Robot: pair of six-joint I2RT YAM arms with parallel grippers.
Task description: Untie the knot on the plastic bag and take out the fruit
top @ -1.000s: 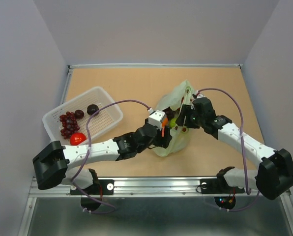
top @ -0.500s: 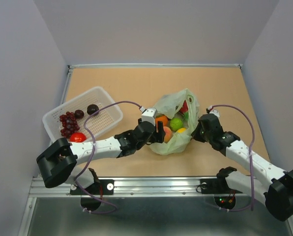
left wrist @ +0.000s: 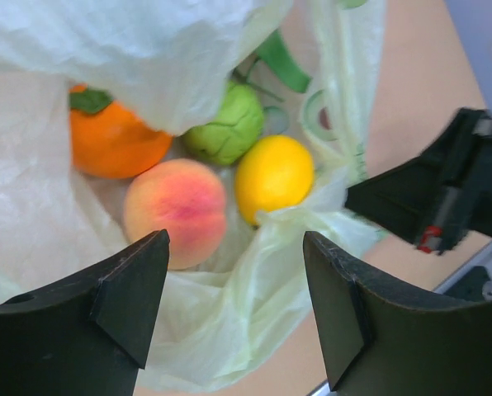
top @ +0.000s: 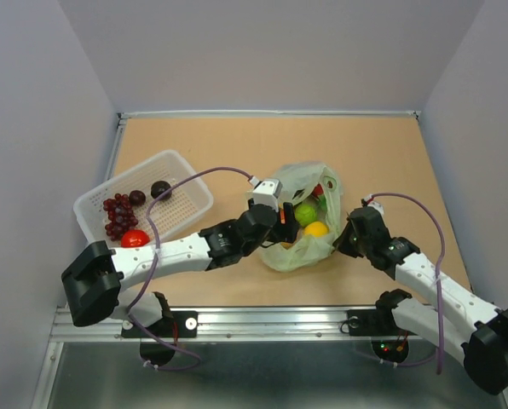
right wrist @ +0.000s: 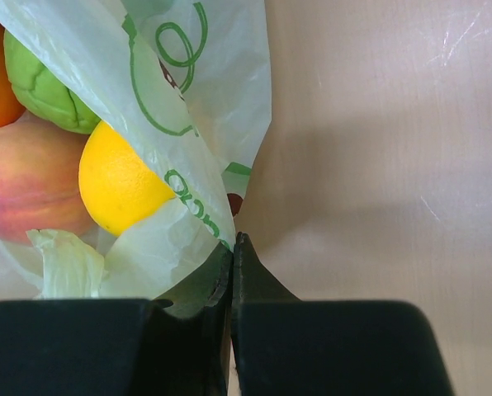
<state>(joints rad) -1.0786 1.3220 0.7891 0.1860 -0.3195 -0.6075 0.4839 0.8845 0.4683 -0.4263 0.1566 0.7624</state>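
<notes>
Step in hand: removal of fruit, judged from the open mouth of the thin, translucent pale green plastic bag [top: 292, 251], lying mid-table between the two arms. No knot to be found in any view.

Inside the bag, packed close together: blushed pink-orange peach [left wrist: 177, 210], round orange [left wrist: 114, 140], ridged green lime [left wrist: 227, 124], smooth yellow lemon [left wrist: 273, 177].

At the right gripper [right wrist: 232, 247]: fingers pressed together on the bag's right-hand edge, pinching the film just beside the lemon.

At the left gripper [left wrist: 234, 305]: fingers spread wide, holding nothing, poised at the mouth with the peach nearest.

Next move, as a judgement:
- Lower the left gripper to straddle the peach
- Avoid trapping loose film
- Close, then lift clear
- Hold the mouth open with the right pinch

Probable destination: white perforated plastic basket [top: 181, 162] at the left
</notes>
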